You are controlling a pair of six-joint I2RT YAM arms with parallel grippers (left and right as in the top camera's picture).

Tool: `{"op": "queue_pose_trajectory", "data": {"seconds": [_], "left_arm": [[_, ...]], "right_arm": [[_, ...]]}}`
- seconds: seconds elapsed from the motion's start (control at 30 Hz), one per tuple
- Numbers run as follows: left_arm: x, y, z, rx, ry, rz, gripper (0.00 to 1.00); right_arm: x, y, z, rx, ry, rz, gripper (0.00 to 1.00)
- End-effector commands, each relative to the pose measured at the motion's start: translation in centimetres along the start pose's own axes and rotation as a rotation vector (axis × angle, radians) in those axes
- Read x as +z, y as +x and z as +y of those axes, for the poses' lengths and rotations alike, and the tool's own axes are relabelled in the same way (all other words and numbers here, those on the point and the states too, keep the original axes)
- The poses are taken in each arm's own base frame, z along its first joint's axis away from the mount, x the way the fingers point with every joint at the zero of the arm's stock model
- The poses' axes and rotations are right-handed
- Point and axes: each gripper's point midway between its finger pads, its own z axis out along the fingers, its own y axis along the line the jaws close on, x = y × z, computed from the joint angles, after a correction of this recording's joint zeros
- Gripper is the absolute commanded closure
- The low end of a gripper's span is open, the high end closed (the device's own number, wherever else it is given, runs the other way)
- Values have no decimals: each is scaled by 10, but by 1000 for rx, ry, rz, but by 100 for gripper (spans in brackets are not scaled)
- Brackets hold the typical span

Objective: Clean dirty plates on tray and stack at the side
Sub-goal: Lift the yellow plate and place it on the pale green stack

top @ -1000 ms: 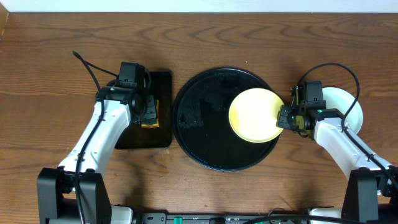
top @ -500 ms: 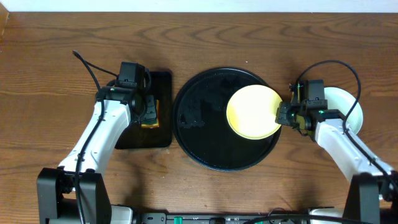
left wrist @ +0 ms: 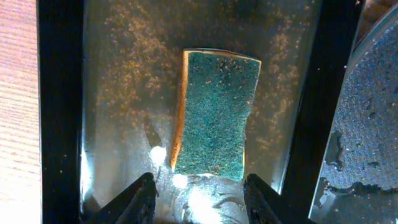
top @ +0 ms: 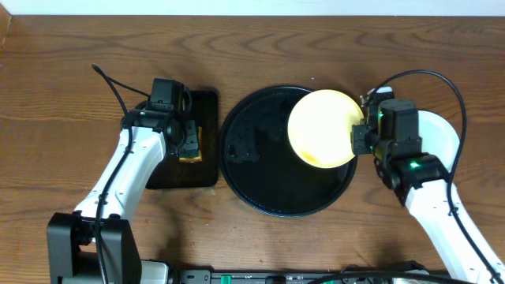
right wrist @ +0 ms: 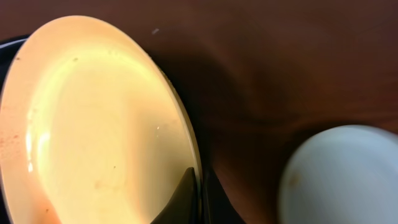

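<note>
My right gripper [top: 359,136] is shut on the right rim of the pale yellow plate [top: 319,128] and holds it tilted above the right part of the large round black tray [top: 260,185]. In the right wrist view the jaws [right wrist: 200,186] pinch the yellow plate's [right wrist: 93,124] edge. A pale mint-green plate [top: 438,134] lies on the table right of the tray, partly hidden by my right arm; it also shows in the right wrist view [right wrist: 342,177]. My left gripper [left wrist: 199,199] is open just above the green-yellow sponge [left wrist: 214,112].
The sponge [top: 192,143] lies in a small rectangular black tray [top: 207,170] left of the round tray. The round tray's wet rim shows at the right of the left wrist view [left wrist: 367,137]. Wooden table [top: 63,95] all around.
My right gripper has lifted the yellow plate and raised it toward the tray's far right, the arm swinging higher. The left arm has not moved.
</note>
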Motion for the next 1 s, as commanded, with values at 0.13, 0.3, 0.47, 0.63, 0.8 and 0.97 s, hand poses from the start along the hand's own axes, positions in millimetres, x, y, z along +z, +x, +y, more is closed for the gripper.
{"op": "queue_pose_trajectory", "data": {"seconds": [0.13,0.3,0.47,0.63,0.8,0.97], "left_arm": [[-1,-3,-1,2,0,-6,53],[-1,-3,-1,2,0,-6,52],[-1,-3,-1,2,0,-6,52],[-1,-2,-1,2,0,-6,52],[-1,-2,-1,2,0,-6,52],[-1,-2,-1,2,0,-6,52]], "right_arm": [[-26,-32,-3,-224,298,-135,99],[-44,-45,26,-375,368,-210,99],[-63,-54,52,-499,422,-280,99],[-72,-62,57,-516,455,-317,99],[-74,-62,49,-446,483,-324,99],[-64,-52,23,-205,491,-303,99]]}}
